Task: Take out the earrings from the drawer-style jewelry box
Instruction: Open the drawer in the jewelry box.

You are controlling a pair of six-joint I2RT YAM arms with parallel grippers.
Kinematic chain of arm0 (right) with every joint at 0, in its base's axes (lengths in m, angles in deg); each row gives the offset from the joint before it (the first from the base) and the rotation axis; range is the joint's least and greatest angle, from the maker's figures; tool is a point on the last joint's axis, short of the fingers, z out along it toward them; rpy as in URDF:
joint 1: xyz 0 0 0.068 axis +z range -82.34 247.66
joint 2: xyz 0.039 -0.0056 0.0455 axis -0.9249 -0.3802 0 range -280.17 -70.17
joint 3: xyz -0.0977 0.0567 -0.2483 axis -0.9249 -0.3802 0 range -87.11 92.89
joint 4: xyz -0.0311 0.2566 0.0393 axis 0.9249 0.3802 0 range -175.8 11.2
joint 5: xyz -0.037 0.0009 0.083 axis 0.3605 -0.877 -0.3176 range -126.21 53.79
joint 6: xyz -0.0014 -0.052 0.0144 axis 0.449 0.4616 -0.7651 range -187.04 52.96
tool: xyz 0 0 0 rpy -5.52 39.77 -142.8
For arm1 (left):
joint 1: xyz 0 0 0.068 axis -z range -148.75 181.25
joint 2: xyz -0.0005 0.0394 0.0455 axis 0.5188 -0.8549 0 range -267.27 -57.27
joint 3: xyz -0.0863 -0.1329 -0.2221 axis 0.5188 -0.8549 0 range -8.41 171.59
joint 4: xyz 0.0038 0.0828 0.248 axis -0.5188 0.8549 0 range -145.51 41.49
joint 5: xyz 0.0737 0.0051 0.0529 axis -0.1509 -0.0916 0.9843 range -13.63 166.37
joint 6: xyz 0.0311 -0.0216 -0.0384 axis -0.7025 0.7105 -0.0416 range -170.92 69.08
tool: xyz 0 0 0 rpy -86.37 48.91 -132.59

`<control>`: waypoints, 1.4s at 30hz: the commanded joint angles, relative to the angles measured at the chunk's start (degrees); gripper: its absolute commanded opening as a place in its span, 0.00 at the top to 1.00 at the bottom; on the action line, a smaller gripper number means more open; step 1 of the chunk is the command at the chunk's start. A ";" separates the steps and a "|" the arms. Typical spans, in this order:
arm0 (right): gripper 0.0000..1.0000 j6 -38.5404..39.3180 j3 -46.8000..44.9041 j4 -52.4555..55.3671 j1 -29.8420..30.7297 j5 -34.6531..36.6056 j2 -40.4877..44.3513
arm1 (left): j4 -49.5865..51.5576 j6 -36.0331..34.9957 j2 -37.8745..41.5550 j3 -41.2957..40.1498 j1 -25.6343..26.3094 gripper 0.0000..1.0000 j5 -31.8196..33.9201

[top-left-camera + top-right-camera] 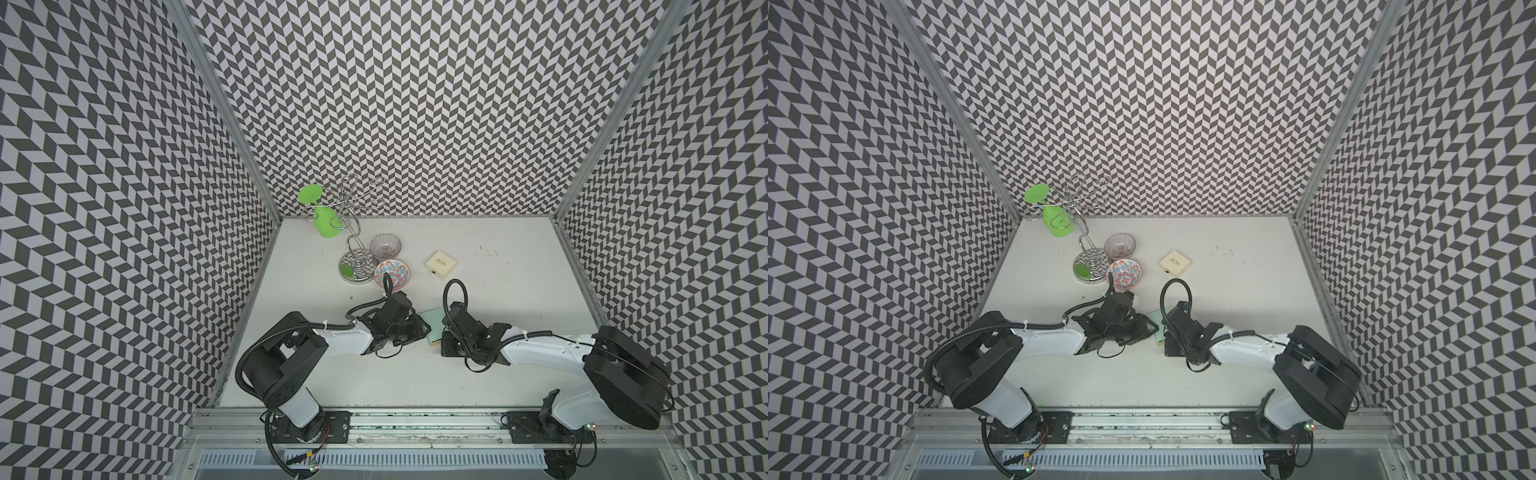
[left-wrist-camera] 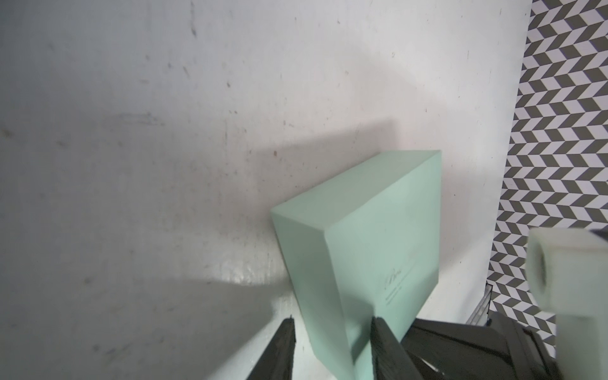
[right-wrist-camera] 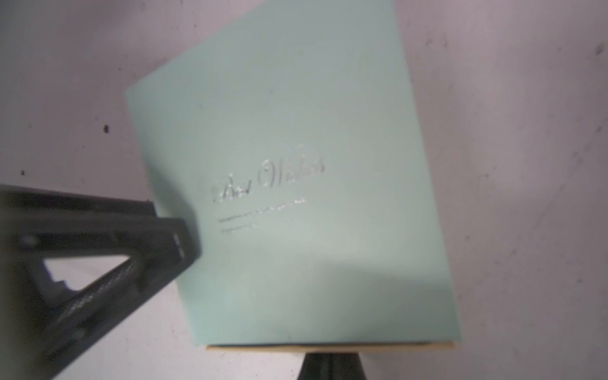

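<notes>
Currently the mint jewelry box point(image 1: 433, 323) sits on the table point(image 1: 511, 266) between the two arms. Its drawer is closed or nearly so: only a thin tan edge point(image 3: 329, 346) shows at the end facing the right gripper point(image 3: 331, 363). The earrings are not visible in any view and are judged to be inside the drawer.

Left gripper point(image 2: 332, 320): jaws partly apart, straddling a corner of the box. One finger point(image 2: 383, 345) lies against the lid face. The other finger point(image 2: 284, 348) stands clear of the side wall, with bare table between them. No firm hold is evident.

Right gripper: jaws closed, tip at the tan edge. Whether it pinches a pull tab there cannot be told.

Step in hand, as judged: brace the sleeve and draw the drawer out.

Recommendations:
- The left jaws should seat on the sleeve only, never across the drawer end.
- The right pull should run straight along the drawer's axis, level with the table and slow.
- That way the light box neither skids nor tips, and the small earrings do not spill.
</notes>
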State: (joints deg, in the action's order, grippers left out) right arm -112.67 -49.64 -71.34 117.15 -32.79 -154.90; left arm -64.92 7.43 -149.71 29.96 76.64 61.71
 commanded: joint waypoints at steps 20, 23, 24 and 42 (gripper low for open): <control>1.00 2.00 -1.08 4.25 -1.42 -0.14 -2.16 | 1.37 4.71 -7.01 2.73 1.33 0.67 0.83; 1.00 1.55 -1.72 4.61 -1.43 -0.51 -1.52 | 1.87 5.54 -6.79 1.98 1.44 0.70 1.70; 1.00 1.29 -1.94 4.83 -1.42 -0.69 -1.32 | 1.76 5.72 -6.74 1.72 1.43 0.71 1.87; 1.00 -4.53 -6.49 7.34 1.78 -3.24 1.40 | 2.03 5.46 -7.43 1.79 1.62 0.75 2.11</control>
State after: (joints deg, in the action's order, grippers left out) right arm -114.88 -52.91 -73.02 117.65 -34.13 -152.76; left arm -68.79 12.65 -154.78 33.23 77.77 61.73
